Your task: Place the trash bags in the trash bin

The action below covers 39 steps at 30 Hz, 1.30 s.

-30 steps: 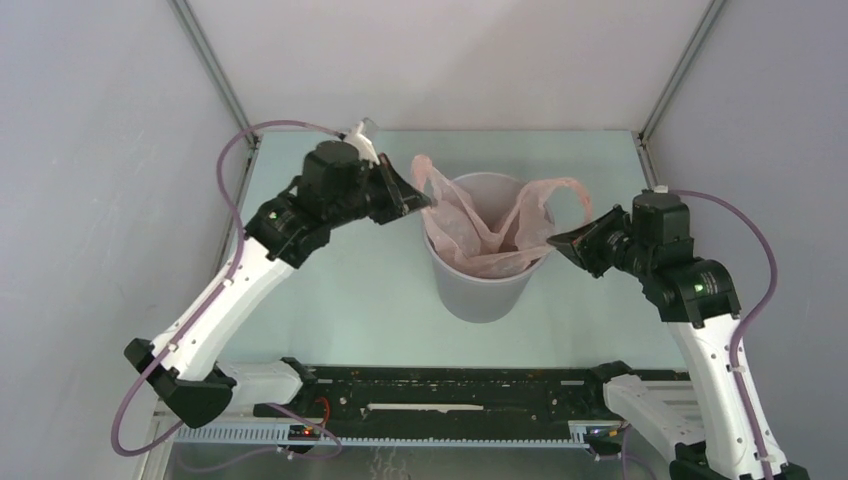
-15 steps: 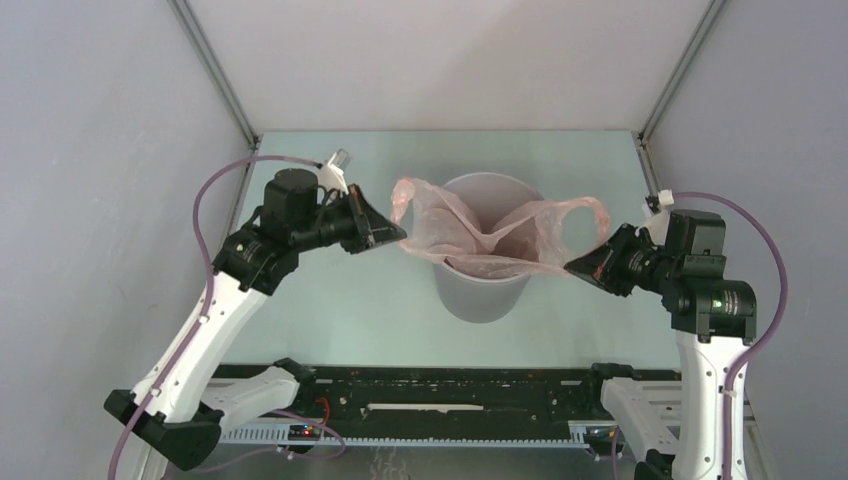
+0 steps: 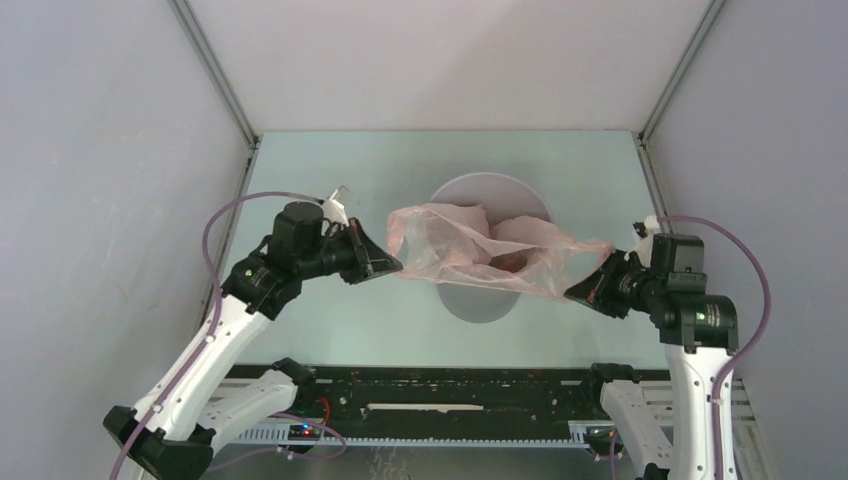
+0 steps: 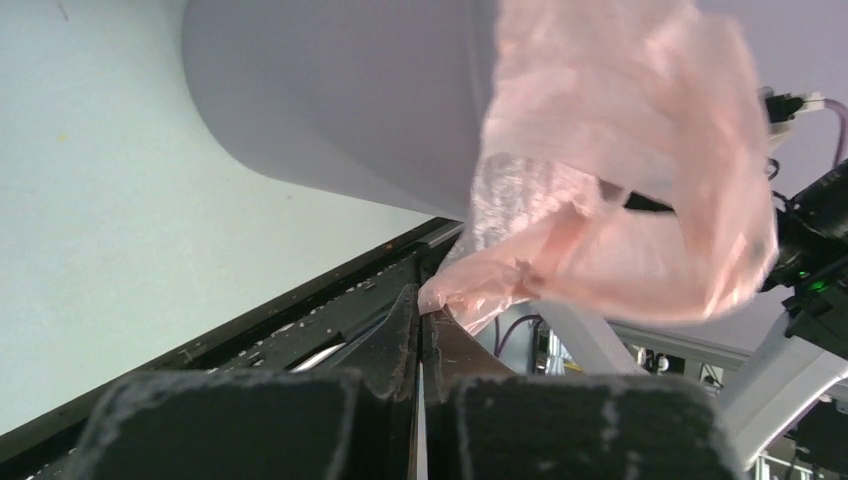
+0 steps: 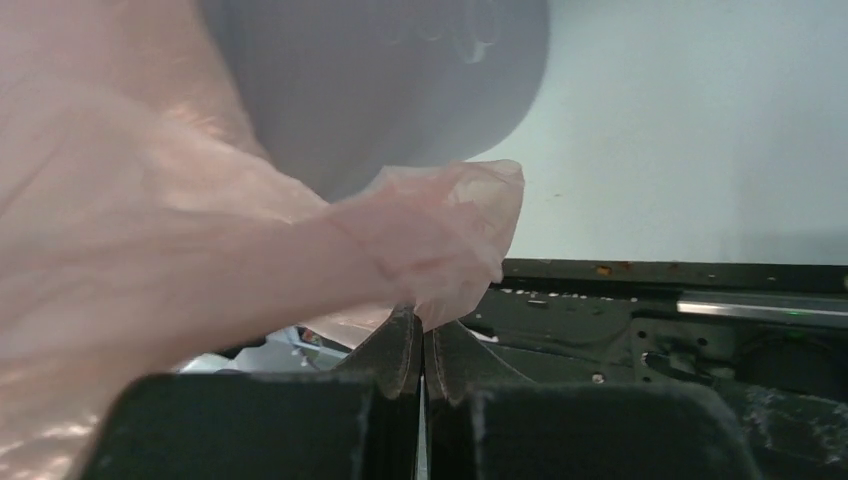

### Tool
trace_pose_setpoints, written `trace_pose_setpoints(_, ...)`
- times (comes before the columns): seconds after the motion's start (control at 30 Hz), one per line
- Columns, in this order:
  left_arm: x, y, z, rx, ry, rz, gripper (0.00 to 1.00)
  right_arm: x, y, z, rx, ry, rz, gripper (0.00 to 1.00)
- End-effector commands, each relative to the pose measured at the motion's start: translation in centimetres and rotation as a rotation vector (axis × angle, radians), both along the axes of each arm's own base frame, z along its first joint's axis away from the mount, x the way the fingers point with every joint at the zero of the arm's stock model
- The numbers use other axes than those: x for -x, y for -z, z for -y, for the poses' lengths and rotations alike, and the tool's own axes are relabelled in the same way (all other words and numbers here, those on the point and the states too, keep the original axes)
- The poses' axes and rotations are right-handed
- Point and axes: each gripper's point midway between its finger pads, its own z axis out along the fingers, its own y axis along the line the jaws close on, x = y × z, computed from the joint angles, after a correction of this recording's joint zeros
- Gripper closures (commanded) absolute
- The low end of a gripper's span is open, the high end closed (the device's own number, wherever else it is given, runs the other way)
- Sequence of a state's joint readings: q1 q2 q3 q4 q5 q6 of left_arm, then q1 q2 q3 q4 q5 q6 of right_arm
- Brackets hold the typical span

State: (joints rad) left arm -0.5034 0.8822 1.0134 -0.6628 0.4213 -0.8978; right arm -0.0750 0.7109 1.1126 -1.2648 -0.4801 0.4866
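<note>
Top view
- Bin: upright on the table, between the two arms. Its far rim and a strip of its near wall show.
- In the bin: the bag lies across the mouth and hides the near part. Whether its middle dips inside cannot be told from here.
- Bag axis: long axis left to right, with the right end a little nearer the bases.
- Left gripper: at the bag's left end, beside the bin.
- Right gripper: at the bag's right end, on the bin's other side.

Left wrist view
- Jaws: the left gripper is pinched tight on a corner of the film.
- Bag: rises from the fingertips and drapes over the bin's outer wall.
- Only here: the right arm is visible past the bag.

Right wrist view
- Jaws: the right gripper is clamped on a bunched corner of the film.
- Bag: fans out to the left and covers much of the bin's side.
- Bin: the interior is out of sight, and only its wall is visible.
</note>
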Motion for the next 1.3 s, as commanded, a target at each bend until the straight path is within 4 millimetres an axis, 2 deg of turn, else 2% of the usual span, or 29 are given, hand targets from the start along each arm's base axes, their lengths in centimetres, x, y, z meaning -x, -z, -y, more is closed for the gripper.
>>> trace_pose_setpoints(0.0, -1.3, 3.3, -0.7, -0.091, -0.035, -0.018, 1.0, -2.8, 2.1, 2.3, 0.139, 0.057, 0.046, 1.0)
trace_pose_setpoints(0.03, -1.7, 3.4, -0.5, -0.093, -0.042, -0.021, 1.0, -3.3, 2.0, 2.3, 0.135, 0.059, 0.052, 0.97)
trace_pose_setpoints(0.17, -4.3, 1.5, 0.4, -0.084, -0.05, 0.056, 0.94, -5.4, 0.8, 1.6, 0.112, 0.032, 0.099, 0.88)
trace_pose_setpoints(0.23, -5.4, 1.7, 0.6, -0.1, -0.066, 0.047, 0.9, -6.1, 0.6, 1.7, 0.123, 0.024, 0.116, 0.82)
trace_pose_setpoints(0.37, -6.3, 1.9, 1.9, -0.048, -0.041, 0.026, 0.61, -6.4, 0.6, 2.0, 0.175, -0.014, 0.129, 0.6)
trace_pose_setpoints(0.43, -6.3, 1.4, 2.1, -0.04, -0.027, 0.048, 0.52, -5.7, 0.7, 2.3, 0.209, -0.034, 0.118, 0.52)
trace_pose_setpoints(0.53, -5.5, 0.9, 1.0, -0.09, -0.022, 0.085, 0.4, -3.9, 0.8, 2.8, 0.25, -0.039, 0.095, 0.43)
trace_pose_setpoints(0.67, -3.2, -0.3, -0.3, -0.117, 0.016, 0.148, 0.31, -0.9, 0.6, 2.7, 0.249, -0.041, 0.097, 0.33)
trace_pose_setpoints(0.77, -1.3, -1.2, -1.2, -0.127, 0.05, 0.19, 0.23, 1.0, -0.3, 1.6, 0.211, -0.09, 0.126, 0.28)
trace_pose_setpoints(0.9, 0.8, -2.9, -2.5, -0.132, 0.067, 0.269, 0.14, 3.1, -2.6, 1.0, 0.206, -0.144, 0.196, 0.24)
trace_pose_setpoints(0.97, 1.5, -4.0, -3.6, -0.157, 0.051, 0.313, 0.07, 4.1, -4.2, 1.7, 0.252, -0.133, 0.241, 0.22)
trace_pose_setpoints(1.07, 2.1, -6.5, -5.6, -0.204, -0.007, 0.405, 0.02, 5.1, -6.7, 2.4, 0.307, -0.133, 0.314, 0.18)
trace_pose_setpoints(1.17, 1.5, -10.1, -6.3, -0.202, -0.054, 0.522, 0.0, 4.5, -9.5, 2.9, 0.366, -0.157, 0.413, 0.17)
trace_pose_setpoints(1.27, 0.2, -11.9, -4.7, -0.183, 0.004, 0.567, 0.0, 2.5, -12.9, 2.9, 0.457, -0.23, 0.596, 0.17)
